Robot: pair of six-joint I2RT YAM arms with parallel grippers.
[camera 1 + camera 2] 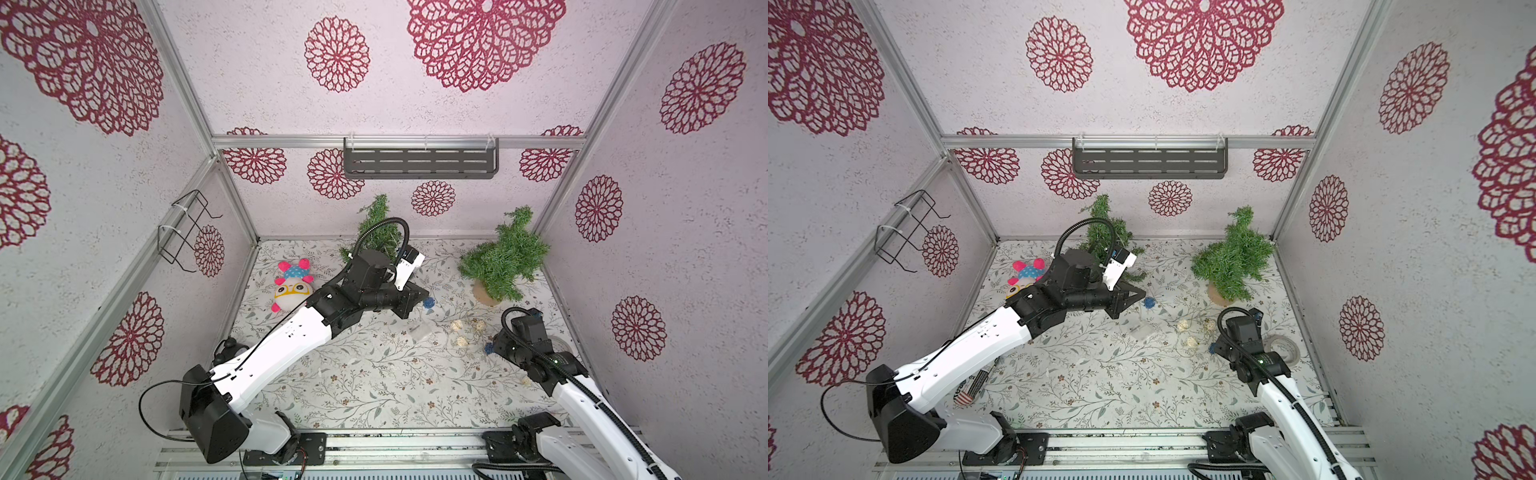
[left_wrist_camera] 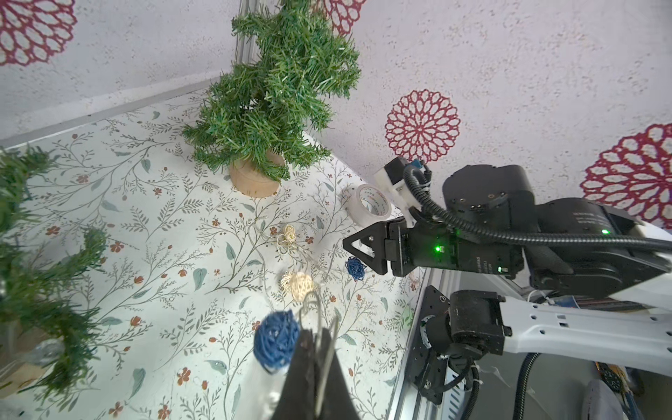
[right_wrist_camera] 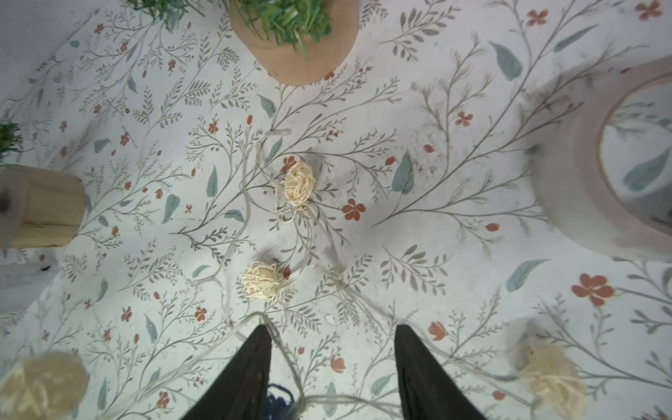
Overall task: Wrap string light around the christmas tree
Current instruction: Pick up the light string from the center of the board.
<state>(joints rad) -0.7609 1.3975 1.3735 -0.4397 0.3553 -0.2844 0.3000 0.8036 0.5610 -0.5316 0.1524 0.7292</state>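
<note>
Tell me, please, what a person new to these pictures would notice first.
A green Christmas tree stands at the back right corner of the table, and a second tree rises behind the left arm. The left gripper, mid-table, is shut on the string light beside a blue ball. A pink and blue plush toy lies at the table's left side.

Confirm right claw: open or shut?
Open. In the right wrist view the right claw shows its two fingers standing well apart, with a wide gap between them.
</note>
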